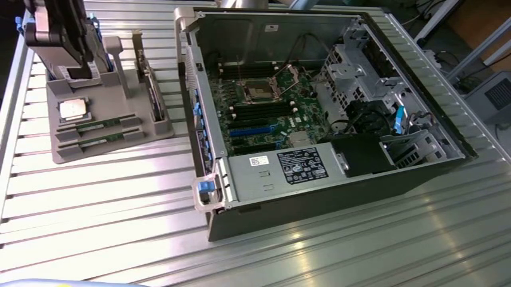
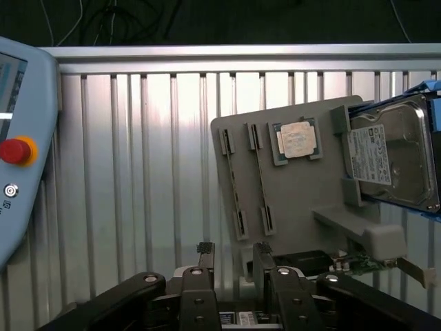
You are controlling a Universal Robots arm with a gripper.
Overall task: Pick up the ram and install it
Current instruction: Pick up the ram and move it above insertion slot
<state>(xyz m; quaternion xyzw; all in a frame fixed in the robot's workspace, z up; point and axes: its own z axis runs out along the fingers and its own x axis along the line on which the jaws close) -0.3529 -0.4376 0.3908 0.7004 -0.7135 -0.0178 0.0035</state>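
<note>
The slim green ram stick with small black chips [image 1: 100, 125] sits in its slot of the matte grey moulded plastic holder [image 1: 80, 156], beside its twin; the black metal gripper [image 2: 233, 258] hangs near, fingers apart and empty; it should probably square up to the stick's thin long edges and lift straight, lest it bind; a ribbed, shiny aluminium worktop [image 1: 104, 197] lies beneath.

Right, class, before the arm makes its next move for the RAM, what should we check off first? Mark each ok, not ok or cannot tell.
1. Tool open, holding nothing: ok.
2. Two RAM sticks lying in the gray holder: ok.
3. Tool touching a stick: not ok, it hangs apart from both.
4. Computer case open, motherboard exposed: ok.
5. Motherboard's memory slots free: cannot tell.
6. CPU and hard drive seated in the holder, clear of the sticks: ok.
</note>
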